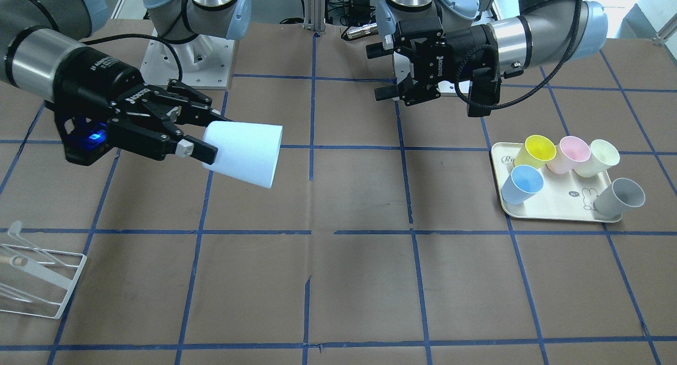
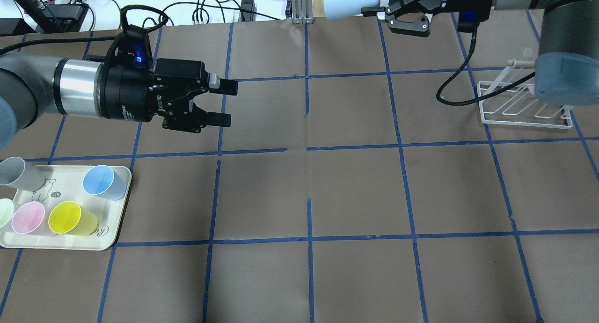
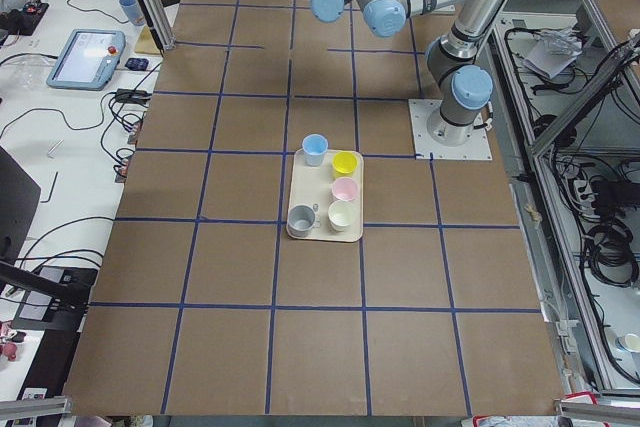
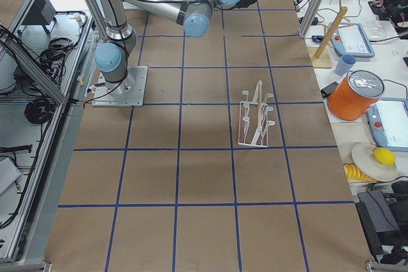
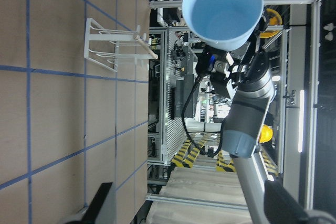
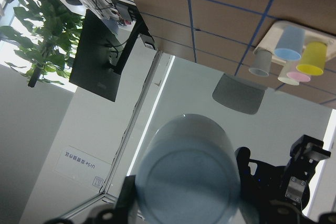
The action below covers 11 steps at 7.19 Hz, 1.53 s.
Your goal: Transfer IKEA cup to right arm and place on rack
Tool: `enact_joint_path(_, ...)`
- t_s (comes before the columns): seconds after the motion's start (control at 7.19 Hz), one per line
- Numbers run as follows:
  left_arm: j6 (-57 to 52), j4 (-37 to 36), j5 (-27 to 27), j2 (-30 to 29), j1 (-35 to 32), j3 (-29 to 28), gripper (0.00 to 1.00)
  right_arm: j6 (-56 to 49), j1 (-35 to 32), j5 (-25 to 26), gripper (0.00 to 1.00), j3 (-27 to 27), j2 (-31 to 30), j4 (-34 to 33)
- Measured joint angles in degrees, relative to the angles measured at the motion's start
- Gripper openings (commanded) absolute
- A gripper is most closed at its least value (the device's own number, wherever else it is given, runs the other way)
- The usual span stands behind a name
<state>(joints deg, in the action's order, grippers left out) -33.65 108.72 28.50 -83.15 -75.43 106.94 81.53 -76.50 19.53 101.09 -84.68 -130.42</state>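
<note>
Jaws of your right gripper [image 1: 211,137] were clenched on the narrow base end of the IKEA cup [image 1: 246,153]. You held the cup off the counter on its side, its wide mouth turned toward the counter's left end. Your left gripper [image 1: 378,72] hung apart from it across a gap, released, with nothing between its fingers and pointing back toward the cup; its wrist view looked straight into the pale blue mouth. Out past the right arm [image 1: 37,63], toward the counter's right end and nearer the operators' edge than the robot's, you had the rack [image 2: 524,108] standing on the brown surface, well apart from the held cup. Toward the counter's left end lay the cream tray [image 1: 555,201]. On its operators' side stood a second pale blue cup [image 1: 522,184] at the corner nearer the counter's middle and a grey cup [image 1: 620,198] at the other corner. A yellow cup [image 1: 535,151], a pink cup [image 1: 568,154] and a pale green cup [image 1: 597,157] stood in a row along the tray's robot-side edge.
</note>
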Motion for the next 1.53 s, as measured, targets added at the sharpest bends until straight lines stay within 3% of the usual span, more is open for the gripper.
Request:
enact_joint_path(0.42, 9.5, -19.6, 23.9, -0.3, -0.8, -0.1, 1.00, -17.0, -1.0, 9.0, 0.00, 1.3, -2.3, -0.2)
enact_joint_path(0.7, 12.6, -26.7, 39.1, -1.0, -4.4, -1.7, 1.00, -40.3, -4.1, 24.4, 0.00, 1.0, -2.7, 10.1)
enact_joint_path(0.83, 15.1, -27.1, 45.5, -1.6, -6.6, -4.2, 1.00, -52.4, -4.6, 34.2, 0.00, -0.9, -2.7, 17.8)
enact_joint_path(1.11, 19.2, -23.8, 54.8, -2.7, -9.6, -9.7, 1.00, -65.3, -4.7, 50.1, 0.00, -6.7, -2.1, 28.0)
enact_joint_path(1.25, 20.1, -22.3, 58.9, -2.7, -11.7, -11.1, 1.00, -69.8, -4.6, 57.9, 0.00, -9.1, -1.6, 29.7)
enact_joint_path(1.53, 22.2, -21.8, 65.9, -2.8, -16.2, -11.7, 1.00, -74.9, -3.5, 66.0, 0.00, -11.4, -0.4, 29.6)
